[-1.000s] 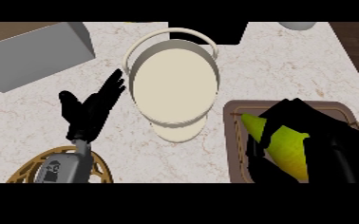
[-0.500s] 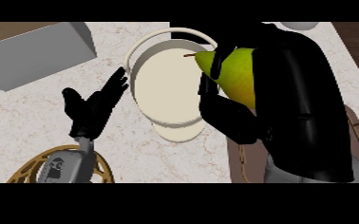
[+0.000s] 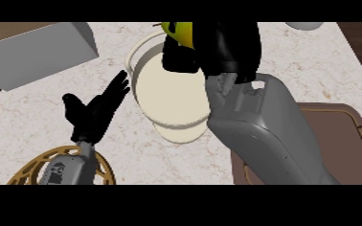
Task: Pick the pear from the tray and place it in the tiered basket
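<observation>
The pale marbled bench (image 3: 297, 72) carries the cream tiered basket (image 3: 170, 96) near its middle. Left of the basket sits a grey box (image 3: 42, 52). Right of and below it lies the brown tray (image 3: 336, 124). Below-left of the basket rests a golden wire stand (image 3: 28, 165).

One pear (image 3: 178, 31), held in the curled right hand (image 3: 216, 48). One tiered basket (image 3: 170, 88), just left of that hand. One tray (image 3: 332, 124), below it beside the right forearm. One grey block (image 3: 42, 52), up-left of the open left hand (image 3: 96, 110). One wire ring (image 3: 42, 160), below the left hand. Two hands.
</observation>
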`<state>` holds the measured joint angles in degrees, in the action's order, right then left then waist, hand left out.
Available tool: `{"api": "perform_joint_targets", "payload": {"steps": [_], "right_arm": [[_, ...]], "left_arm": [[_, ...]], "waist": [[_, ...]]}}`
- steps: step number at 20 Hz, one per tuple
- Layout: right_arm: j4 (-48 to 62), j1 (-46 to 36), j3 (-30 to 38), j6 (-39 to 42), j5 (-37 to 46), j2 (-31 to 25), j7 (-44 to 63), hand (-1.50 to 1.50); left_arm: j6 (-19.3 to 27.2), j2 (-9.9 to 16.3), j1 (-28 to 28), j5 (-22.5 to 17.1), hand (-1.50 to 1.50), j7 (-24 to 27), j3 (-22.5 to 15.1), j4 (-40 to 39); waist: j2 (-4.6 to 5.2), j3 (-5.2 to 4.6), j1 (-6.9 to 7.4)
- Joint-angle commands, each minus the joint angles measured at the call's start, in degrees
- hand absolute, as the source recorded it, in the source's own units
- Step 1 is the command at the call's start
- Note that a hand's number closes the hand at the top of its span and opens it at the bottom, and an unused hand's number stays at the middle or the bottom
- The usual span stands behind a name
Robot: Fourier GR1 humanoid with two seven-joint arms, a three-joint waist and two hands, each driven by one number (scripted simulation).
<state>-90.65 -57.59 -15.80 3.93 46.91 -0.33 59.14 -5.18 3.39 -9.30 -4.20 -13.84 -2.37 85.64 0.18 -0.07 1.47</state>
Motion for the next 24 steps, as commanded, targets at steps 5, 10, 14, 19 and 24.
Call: {"api": "perform_joint_targets", "payload": {"steps": [5,10,14,19,24], "right_arm": [[10.01,-1.23,0.08,-22.75,-13.5,0.32,-2.61,-1.5],[20.68,-2.55,-8.91,-36.09,-22.1,0.32,-12.79,-1.5],[29.63,-9.17,-6.83,-38.98,-27.84,0.32,-22.78,-1.5],[32.15,-16.18,-13.02,-51.68,-24.12,0.32,-15.74,-1.5],[27.52,-12.04,-2.33,-52.49,-22.2,-1.47,-13.47,-1.5]], "left_arm": [[-0.02,0.12,-2.4,-0.06,0.0,-1.52,0.27,-0.46],[0.25,-0.29,-2.0,1.48,0.0,0.28,-0.7,-1.4],[1.01,-0.73,-2.56,0.94,0.0,-1.97,-0.39,-0.1],[0.5,-0.4,-3.83,0.68,0.0,-2.11,0.03,-0.68],[0.97,1.02,-2.45,0.4,0.0,-1.8,2.31,-1.79]], "waist": [[0.33,0.06,1.06],[0.44,0.03,1.72],[0.4,0.04,1.44],[0.04,-0.01,0.74],[-0.39,0.08,-1.8]]}}
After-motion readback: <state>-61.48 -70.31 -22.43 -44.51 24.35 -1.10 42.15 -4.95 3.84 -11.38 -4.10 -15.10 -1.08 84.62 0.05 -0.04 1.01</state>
